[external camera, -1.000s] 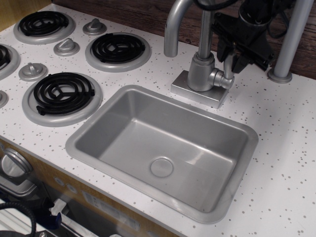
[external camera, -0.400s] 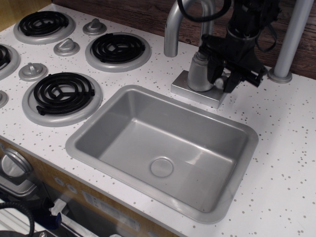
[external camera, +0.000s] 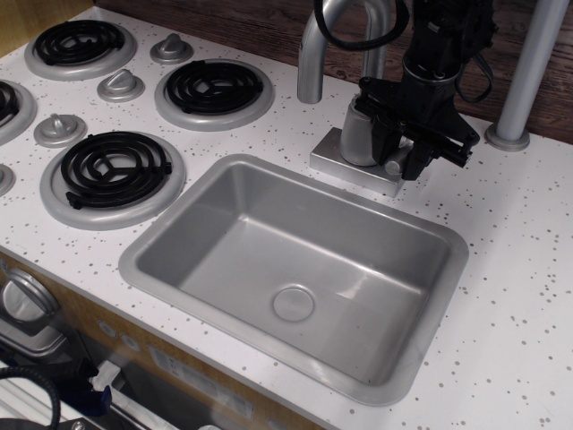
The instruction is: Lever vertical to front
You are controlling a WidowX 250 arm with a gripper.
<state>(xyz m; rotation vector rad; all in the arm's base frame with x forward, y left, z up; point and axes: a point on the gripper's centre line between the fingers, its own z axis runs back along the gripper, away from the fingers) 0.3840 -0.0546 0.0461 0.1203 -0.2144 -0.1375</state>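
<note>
The faucet body (external camera: pixel 356 134) stands on its square base behind the sink (external camera: pixel 143 262). My black gripper (external camera: pixel 400 148) has come down over the right side of the faucet body, where the lever is. The lever (external camera: pixel 394 167) is mostly hidden by the gripper. Only a short silver piece shows low between the fingers, leaning toward the front. The fingers (external camera: pixel 421 154) stand on either side of it with a gap between them. I cannot tell whether they touch it.
The curved faucet spout (external camera: pixel 313 54) rises left of the gripper. A thick grey pole (external camera: pixel 530 72) stands at the back right. Black coil burners (external camera: pixel 115 168) and silver knobs (external camera: pixel 120 86) fill the left of the white speckled counter (external camera: pixel 519 269).
The gripper came down from behind the upright lever and closed in around it. It then moved slightly left and forward. The lever's visible end now sits lower and further front.
</note>
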